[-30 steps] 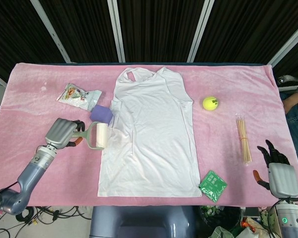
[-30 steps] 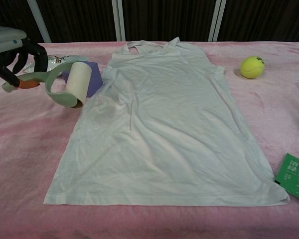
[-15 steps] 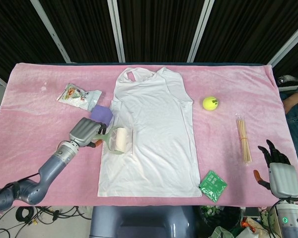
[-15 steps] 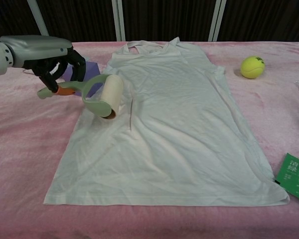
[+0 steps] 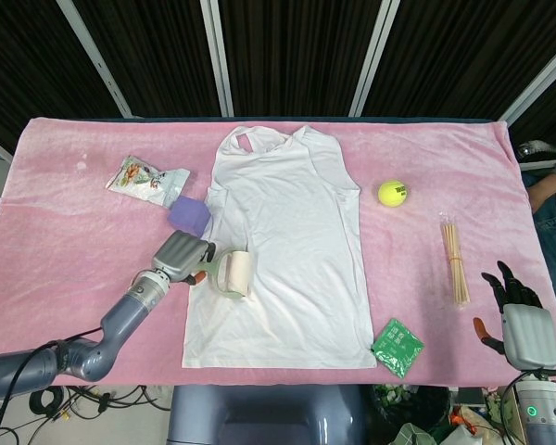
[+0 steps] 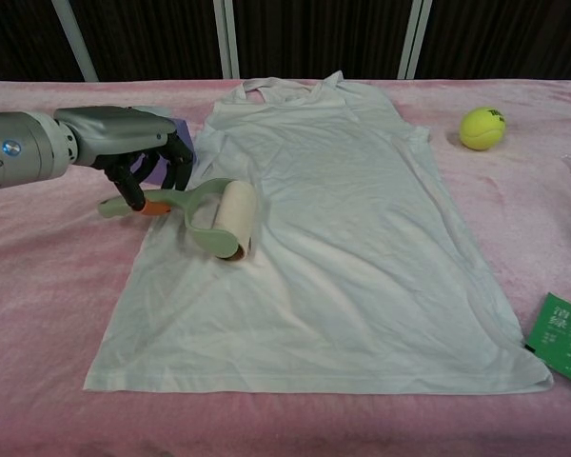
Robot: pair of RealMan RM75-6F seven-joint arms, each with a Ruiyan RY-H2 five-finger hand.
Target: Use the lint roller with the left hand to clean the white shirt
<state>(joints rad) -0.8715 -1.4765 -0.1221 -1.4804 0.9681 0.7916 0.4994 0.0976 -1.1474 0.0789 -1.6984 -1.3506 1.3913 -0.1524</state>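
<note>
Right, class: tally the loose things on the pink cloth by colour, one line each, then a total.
White sleeveless shirt: 1
Green-handled lint roller, green packet: 2
Purple block: 1
Yellow tennis ball: 1
Tan wooden skewer bundle: 1
Multicoloured snack packet: 1
Total: 7

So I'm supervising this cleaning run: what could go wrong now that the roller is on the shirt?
The lint roller sits near the loose side edge of the white shirt, so its sticky drum may lift or bunch the already wrinkled fabric. The left hand grips only the thin handle, so the roller could twist. The purple block lies close behind the hand.
</note>
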